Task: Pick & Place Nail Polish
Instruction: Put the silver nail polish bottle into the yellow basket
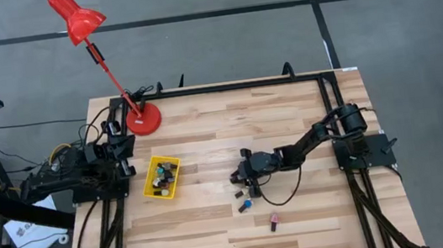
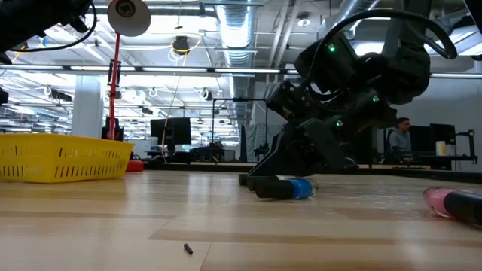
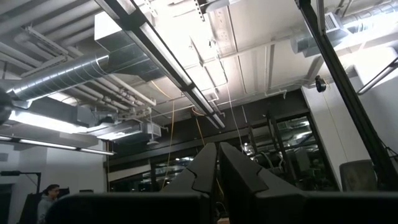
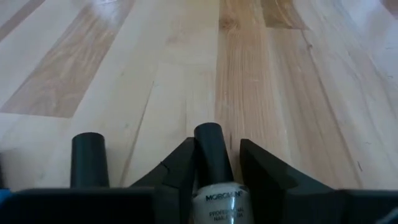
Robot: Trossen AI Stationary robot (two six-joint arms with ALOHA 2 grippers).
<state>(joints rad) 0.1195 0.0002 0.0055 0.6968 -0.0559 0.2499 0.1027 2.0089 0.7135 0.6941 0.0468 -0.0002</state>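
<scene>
Grasp step underway. Right pincer (image 4: 214, 163) lying low on bench (image 1: 288, 111) mid-area, fingers straddling pale nail polish bottle (image 4: 215, 186), seemingly pinching it. Blue bottle (image 2: 298, 188) and pink bottle (image 1: 274, 219) lying nearby. Next: lifting, carrying to yellow basket (image 1: 162, 176). Left pincer (image 3: 217, 174) pressed together, parked at bench's left edge.

This is a robotics lab in a large industrial hall. Overhead run bare ducts (image 3: 74, 71), pipes and strip lights (image 3: 37, 121) under an open ceiling. Beyond the wooden table (image 1: 301, 216), the low view shows rows of monitors (image 2: 169, 129) and benches, with a person (image 2: 400, 141) seated at one. The floor (image 1: 221, 48) is grey concrete marked with dark tape lines. A red lamp (image 1: 77, 19) is fixed to the table, and cables (image 1: 56, 153) trail off its left edge.
</scene>
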